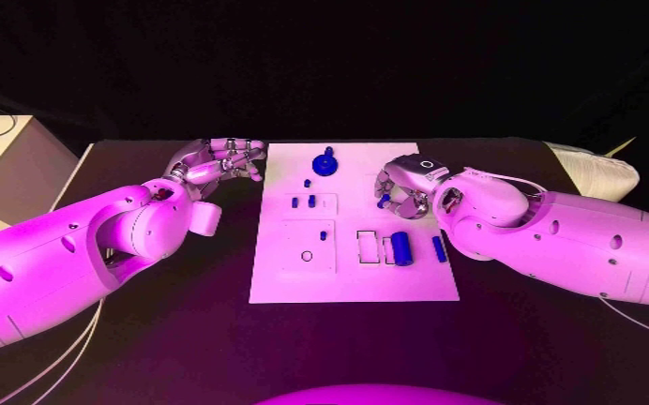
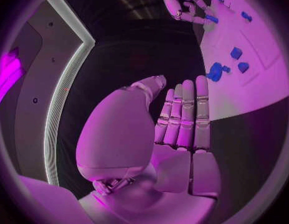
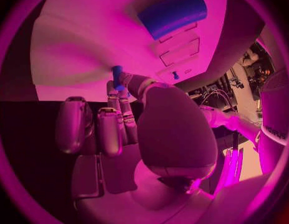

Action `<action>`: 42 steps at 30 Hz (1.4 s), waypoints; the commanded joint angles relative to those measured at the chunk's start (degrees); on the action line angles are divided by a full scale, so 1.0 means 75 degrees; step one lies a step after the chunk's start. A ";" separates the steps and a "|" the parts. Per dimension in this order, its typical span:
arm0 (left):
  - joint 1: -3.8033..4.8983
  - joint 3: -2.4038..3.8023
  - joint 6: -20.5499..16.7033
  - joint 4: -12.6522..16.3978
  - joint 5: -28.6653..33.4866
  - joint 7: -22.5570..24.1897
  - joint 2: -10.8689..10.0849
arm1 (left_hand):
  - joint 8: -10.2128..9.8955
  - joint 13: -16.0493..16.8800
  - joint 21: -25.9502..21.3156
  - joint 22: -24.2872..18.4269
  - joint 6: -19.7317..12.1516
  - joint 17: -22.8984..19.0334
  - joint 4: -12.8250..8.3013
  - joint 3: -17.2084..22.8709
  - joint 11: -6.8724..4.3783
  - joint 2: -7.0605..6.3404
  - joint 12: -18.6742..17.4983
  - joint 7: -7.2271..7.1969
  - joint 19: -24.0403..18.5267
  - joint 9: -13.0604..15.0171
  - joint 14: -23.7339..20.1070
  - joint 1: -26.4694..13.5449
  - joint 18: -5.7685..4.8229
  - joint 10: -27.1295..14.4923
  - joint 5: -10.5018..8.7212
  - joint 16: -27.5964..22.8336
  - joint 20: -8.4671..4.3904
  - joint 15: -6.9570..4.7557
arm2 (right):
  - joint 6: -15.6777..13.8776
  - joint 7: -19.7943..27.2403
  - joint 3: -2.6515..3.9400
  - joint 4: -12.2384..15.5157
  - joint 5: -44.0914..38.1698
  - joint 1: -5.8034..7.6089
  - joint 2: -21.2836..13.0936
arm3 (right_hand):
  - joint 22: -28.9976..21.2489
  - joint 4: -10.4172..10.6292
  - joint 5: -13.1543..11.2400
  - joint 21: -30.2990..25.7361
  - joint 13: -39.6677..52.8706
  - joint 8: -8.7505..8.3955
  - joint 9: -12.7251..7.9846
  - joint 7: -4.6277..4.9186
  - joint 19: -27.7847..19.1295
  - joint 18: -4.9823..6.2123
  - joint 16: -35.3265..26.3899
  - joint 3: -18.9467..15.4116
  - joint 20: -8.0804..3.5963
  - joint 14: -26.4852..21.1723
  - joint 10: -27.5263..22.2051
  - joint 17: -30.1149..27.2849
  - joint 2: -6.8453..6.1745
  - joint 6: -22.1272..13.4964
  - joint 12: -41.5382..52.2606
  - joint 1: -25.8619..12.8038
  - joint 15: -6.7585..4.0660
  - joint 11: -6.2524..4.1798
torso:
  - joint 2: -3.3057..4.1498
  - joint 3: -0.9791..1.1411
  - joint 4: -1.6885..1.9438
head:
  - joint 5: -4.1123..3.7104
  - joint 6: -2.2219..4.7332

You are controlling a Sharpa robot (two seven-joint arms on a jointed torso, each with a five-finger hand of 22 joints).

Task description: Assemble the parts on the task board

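Note:
The white task board lies mid-table. My right hand hovers over its right side and pinches a small blue peg between thumb and a finger; the right wrist view shows that peg at the fingertips above the board. A thick blue cylinder lies near the rectangular slots, also seen in the right wrist view. A blue knob stands at the far end. My left hand holds nothing beside the board's far left corner, fingers straight.
Several small blue pegs stand in the board's left half, and a slim blue bar lies at its right edge. A pale box sits at the table's far left, a white bundle at the far right.

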 commanded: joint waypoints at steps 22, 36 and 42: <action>-0.0009 0.0006 0.0057 0.0009 0.0102 0.0011 0.0021 | -0.0034 -0.0017 -0.0084 -0.0035 -0.0041 -0.0002 0.0116 -0.0021 -0.0002 0.0052 0.0040 0.0002 0.0053 -0.0020 0.0031 -0.0033 0.0095 -0.0051 0.0001 -0.0052 0.0020 0.0009 | -0.0630 -0.0213 -0.0009 0.0375 -0.0495 -0.0034 -0.0109 | 0.0390 -0.0400 -0.0439 0.0193 0.0469 0.0171 0.0139 -0.0060 0.0278 0.0004 0.0083 0.0278 -0.0129 0.0398 0.0841 0.0047 0.0223 0.0352 0.0369 0.0166 -0.0129 -0.0425 | -0.0009 -0.0009 0.0001 | -0.0005 0.0020; -0.0011 0.0006 0.0045 -0.0034 0.0121 0.0009 0.0069 | -0.0034 -0.0017 -0.0084 -0.0035 -0.0041 -0.0002 0.0116 -0.0021 -0.0002 0.0052 0.0040 0.0002 0.0053 -0.0020 0.0031 -0.0033 0.0095 -0.0051 0.0001 -0.0052 0.0020 0.0009 | -0.0370 -0.0316 0.0064 0.1268 -0.0306 0.0368 -0.0423 | 0.0399 -0.0418 -0.0430 0.0204 0.0479 0.0175 0.0144 -0.0061 0.0280 0.0002 0.0086 0.0288 -0.0130 0.0398 0.0845 0.0051 0.0208 0.0364 0.0371 0.0159 -0.0130 -0.0426 | -0.0025 -0.0018 -0.0011 | 0.0037 0.0040; -0.0011 0.0006 0.0060 -0.0048 0.0134 0.0009 0.0117 | -0.0034 -0.0017 -0.0084 -0.0035 -0.0041 -0.0002 0.0116 -0.0021 -0.0002 0.0052 0.0040 0.0002 0.0053 -0.0020 0.0031 -0.0033 0.0095 -0.0051 0.0001 -0.0052 0.0020 0.0009 | -0.0354 -0.0282 0.0056 0.1514 -0.0208 0.0347 -0.0144 | 0.0383 -0.0424 -0.0425 0.0177 0.0482 0.0175 0.0145 -0.0061 0.0274 0.0007 0.0078 0.0293 -0.0131 0.0395 0.0844 0.0035 0.0205 0.0366 0.0370 0.0156 -0.0130 -0.0425 | -0.0004 -0.0005 -0.0002 | 0.0094 0.0048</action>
